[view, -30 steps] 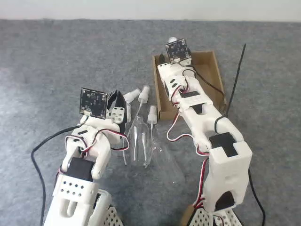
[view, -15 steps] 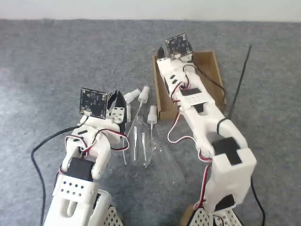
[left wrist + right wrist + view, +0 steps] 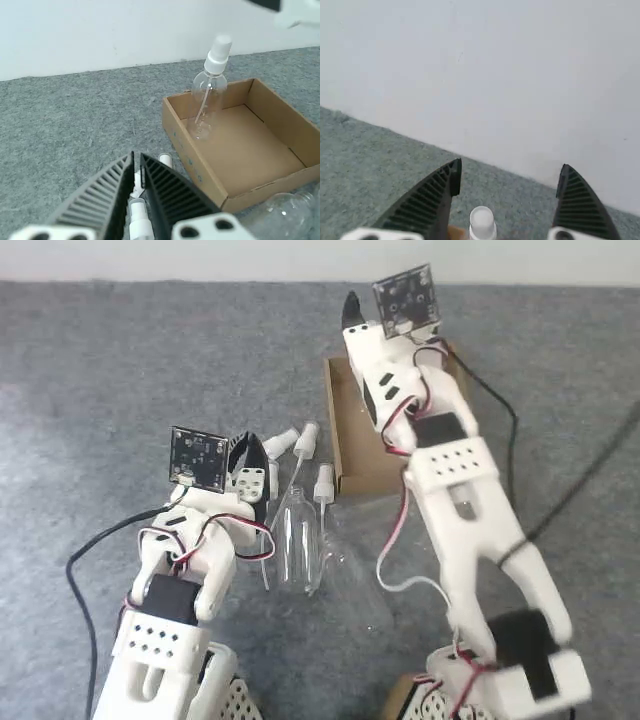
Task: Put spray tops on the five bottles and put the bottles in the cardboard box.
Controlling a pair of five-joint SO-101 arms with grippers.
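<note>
While my right gripper [image 3: 510,170] hangs spread wide above the box [image 3: 192,150] with nothing between its jaws, one capped bottle [image 3: 207,95] stands upright inside, in the corner against the far wall. I count that as one bottle of five finished: spray top on and boxed. The rest of the box floor is bare cardboard.

My left gripper [image 3: 136,157] sits low over the mat [image 3: 150,360], off to the left of the box's left side. Its jaws are nearly pressed together, leaving a thin slit. As far as I can tell it pinches nothing; the white pieces seen through the slit look like tops lying beyond it.

Most of the job is left to do. Four loose tops [image 3: 308,440] lie on the mat between my left gripper and the box, their dip tubes trailing toward me. Bare bottles [image 3: 296,540] lie on their sides just in front of the tops, between my two arms. The clear plastic overlaps and partly hides under my left arm, so I make out two or three and would not swear to the number.

By my reckoning four bottles need a top fitted and a trip into the box. The likely next step is for one gripper to take a top and the other to steady a bare bottle.
</note>
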